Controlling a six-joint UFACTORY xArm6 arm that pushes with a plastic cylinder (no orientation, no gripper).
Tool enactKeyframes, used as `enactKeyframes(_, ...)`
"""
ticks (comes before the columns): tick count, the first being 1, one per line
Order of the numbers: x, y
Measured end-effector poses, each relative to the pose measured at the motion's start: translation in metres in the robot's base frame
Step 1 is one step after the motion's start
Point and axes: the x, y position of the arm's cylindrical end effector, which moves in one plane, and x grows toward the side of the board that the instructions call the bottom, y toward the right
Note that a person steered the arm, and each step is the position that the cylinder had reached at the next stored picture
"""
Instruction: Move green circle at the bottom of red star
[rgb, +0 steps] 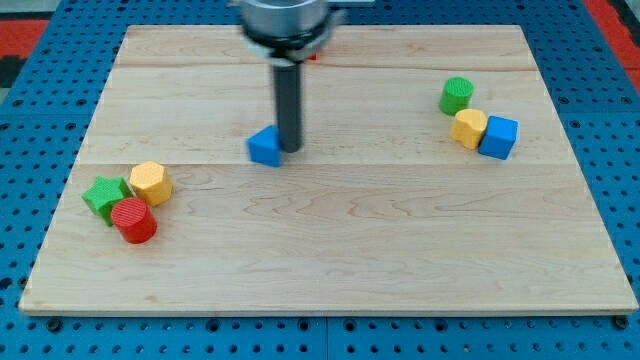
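Observation:
The green circle (456, 95) sits near the view's right, above a yellow block (468, 128). A sliver of red (312, 55) shows at the view's top behind the arm; its shape is hidden, so I cannot tell if it is the red star. My tip (289, 150) rests on the board at the right side of a blue triangle block (265, 146), touching or nearly touching it. The tip is far to the left of the green circle.
A blue cube (498, 137) sits right of the yellow block. At the view's left lie a green star (104, 196), a yellow hexagon (150, 183) and a red circle (134, 220), close together. The wooden board (330, 250) lies on a blue pegboard.

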Motion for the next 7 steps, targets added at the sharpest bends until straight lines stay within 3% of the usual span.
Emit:
enactKeyframes(1,0.009,-0.044)
enactKeyframes(2,-0.01,-0.076)
enactKeyframes(3,0.015,-0.105)
enactKeyframes(5,0.006,-0.1)
enactKeyframes(7,-0.017,-0.037)
